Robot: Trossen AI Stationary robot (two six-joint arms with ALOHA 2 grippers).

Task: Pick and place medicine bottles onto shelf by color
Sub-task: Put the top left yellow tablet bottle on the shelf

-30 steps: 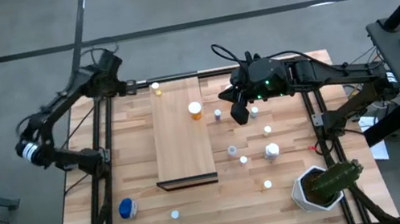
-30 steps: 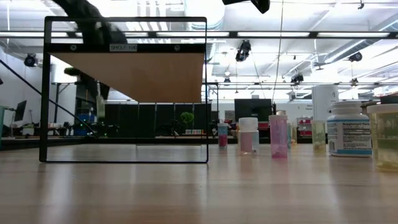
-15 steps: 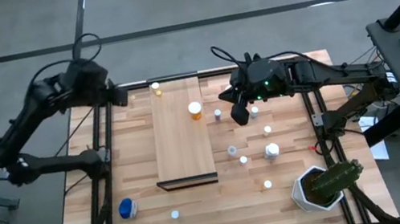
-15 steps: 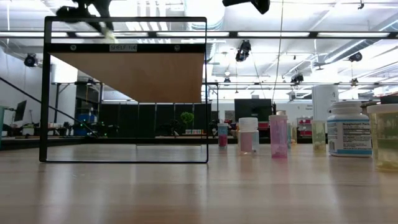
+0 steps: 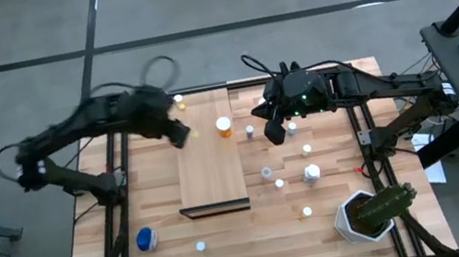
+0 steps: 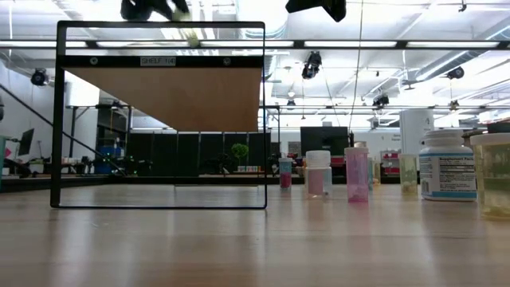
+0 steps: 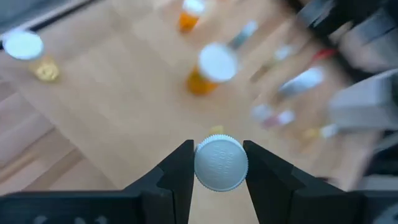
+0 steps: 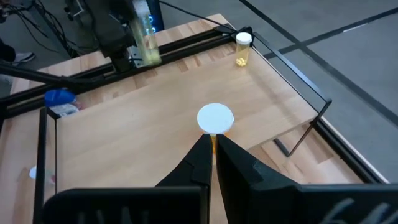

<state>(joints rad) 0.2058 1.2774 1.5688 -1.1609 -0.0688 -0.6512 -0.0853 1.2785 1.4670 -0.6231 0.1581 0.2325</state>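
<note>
The left gripper (image 5: 179, 135) hangs over the upper left part of the shelf (image 5: 209, 164) in the high view. Its two fingers (image 7: 177, 177) are closed narrow on a small bottle with a white cap (image 7: 221, 163); the body of this bottle is probably yellowish, but the view is blurred there. The right gripper (image 5: 274, 130) hovers above the table just right of the shelf's upper right part, with its fingers (image 8: 199, 167) pressed together and holding nothing.

On the shelf, an orange bottle with a white cap (image 5: 224, 127) stands in the upper right area, and a smaller yellowish bottle (image 5: 178, 102) stands at the upper left corner. More little bottles (image 5: 312, 172) stand scattered on the table right of the shelf. A blue bottle (image 5: 145, 240) lies at the lower left of the frame, and the cactus pot (image 5: 365, 214) is at the lower right.
</note>
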